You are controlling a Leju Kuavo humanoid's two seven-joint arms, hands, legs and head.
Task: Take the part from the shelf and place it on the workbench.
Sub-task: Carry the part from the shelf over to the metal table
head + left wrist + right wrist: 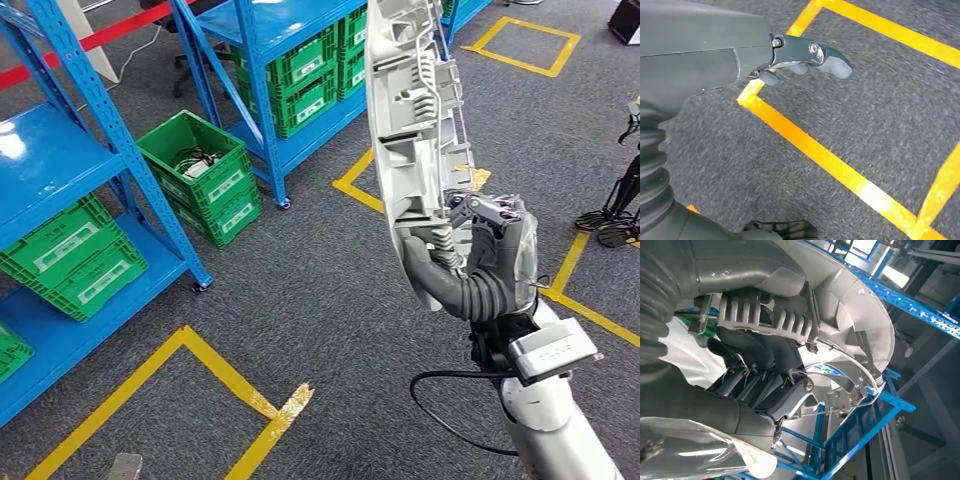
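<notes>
1. Right arm rises from the lower right of the head view, forearm raised, its robot hand wrapped around the grey part
2. Left robot hand hangs over the floor, fingers extended, holding nothing

this is a warehouse or factory storeroom. blue steel racking stands in rows with green plastic crates on its lower shelves and another green crate set on the floor beside it. the grey carpeted floor is marked out in yellow tape lines, with a red line further back.
</notes>
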